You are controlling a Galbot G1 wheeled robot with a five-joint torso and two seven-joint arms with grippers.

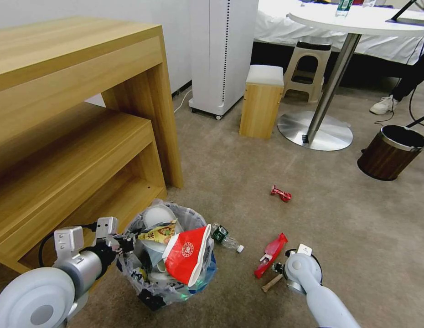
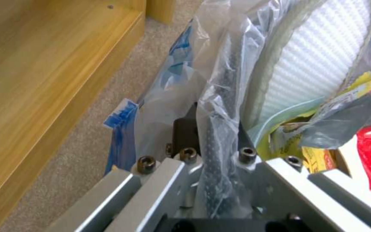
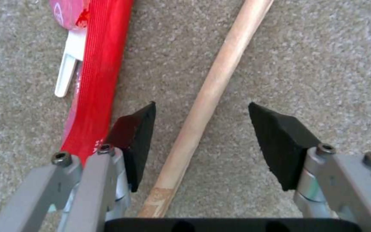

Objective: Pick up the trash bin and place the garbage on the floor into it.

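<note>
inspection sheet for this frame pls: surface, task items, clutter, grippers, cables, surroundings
Surface: beige carpet floor, worn, no spills seen.
Trash bin: trash bin beside the wooden bench, packed with litter, red-white bowl on top.
Garbage on floor: wooden stick, long red wrapper, small bottle, small red wrapper.
Clutter: brown wood-patterned bin, farther off on the right.
Left gripper: left gripper, jaws shut on the bin's rim and bag.
Right gripper: right gripper, jaws open, straddling the stick, red wrapper just outside one pad.
Cables: black cable near the brown bin; white cable by the white unit.
Surroundings: round table, wooden stool, plastic stool.
</note>
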